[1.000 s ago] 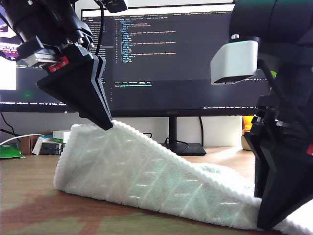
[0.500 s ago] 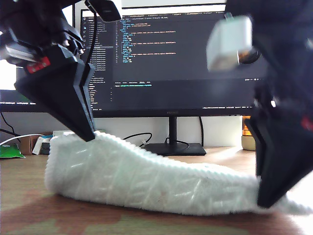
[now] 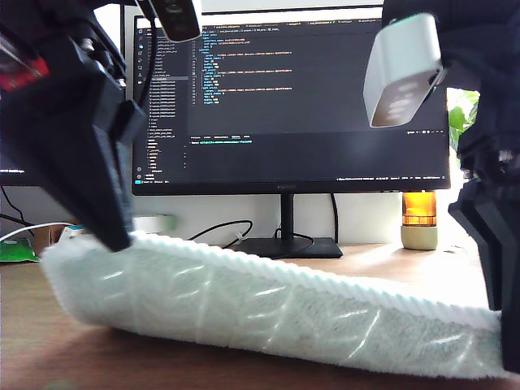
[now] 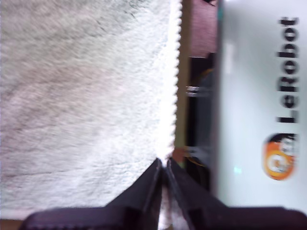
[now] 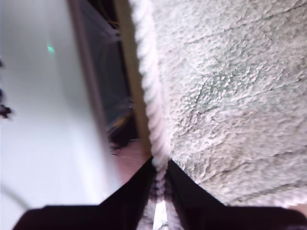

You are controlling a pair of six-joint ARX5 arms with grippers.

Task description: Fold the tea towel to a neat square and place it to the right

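Observation:
The tea towel (image 3: 268, 305), pale mint and fluffy with a whitish ribbed hem, is stretched across the wooden table (image 3: 382, 260) and raised at both ends. One arm's gripper (image 3: 118, 240) pinches its end at the exterior view's left. Another arm's gripper (image 3: 508, 349), cut off by the frame, holds the end at the exterior view's right. The first wrist view has my first gripper (image 4: 163, 165) shut on the towel's (image 4: 81, 96) toothed hem. My second gripper (image 5: 160, 165) is shut on the towel's (image 5: 230, 96) cord-like hem. The wrist views do not show which arm is which.
A dark monitor (image 3: 284, 97) on a stand (image 3: 284, 244) fills the back. An orange jar (image 3: 419, 219) stands at the exterior view's right, a green packet (image 3: 12, 250) and white cable at its left. A white LeRobot-marked panel (image 4: 259, 96) lies beside the towel.
The gripper at the exterior view's left moved further left and nearer the camera, and the other shifted right. The towel's raised peak dropped, so the towel now lies lower, flatter and more stretched.

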